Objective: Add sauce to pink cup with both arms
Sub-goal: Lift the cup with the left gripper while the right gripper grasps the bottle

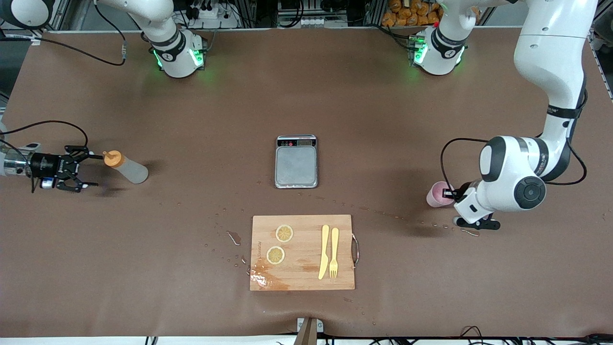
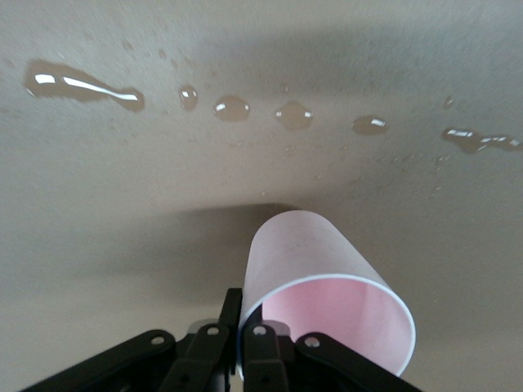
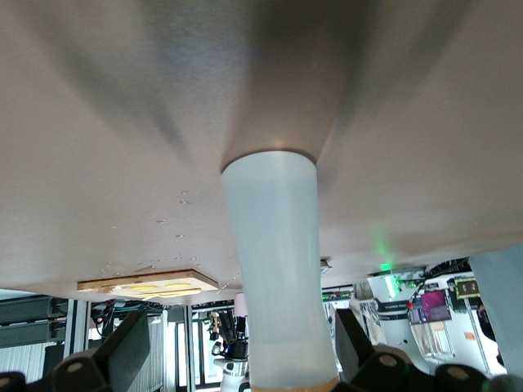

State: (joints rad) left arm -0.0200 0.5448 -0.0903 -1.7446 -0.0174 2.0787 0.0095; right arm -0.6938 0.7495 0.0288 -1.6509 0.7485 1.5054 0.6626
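Front view: the right gripper (image 1: 81, 168) sits at the right arm's end of the table, fingers spread just short of the orange cap of the sauce (image 1: 126, 166), not yet pressed in. The left gripper (image 1: 452, 193) meets the pink cup (image 1: 438, 194) at the left arm's end. The scale (image 1: 296, 161) and the cutting board (image 1: 302, 252) lie between, well apart from both.

Left wrist view: fingers (image 2: 255, 347) pinch the cup (image 2: 327, 290) wall at the rim. Droplets (image 2: 232, 108) wet the table nearby.

Right wrist view: the bottle (image 3: 278, 278) stands off-centre, nearer the right-hand one of the open fingers (image 3: 124, 349). Judgement: close squarely below the cap before lifting; the wet surface may let the cup slide.
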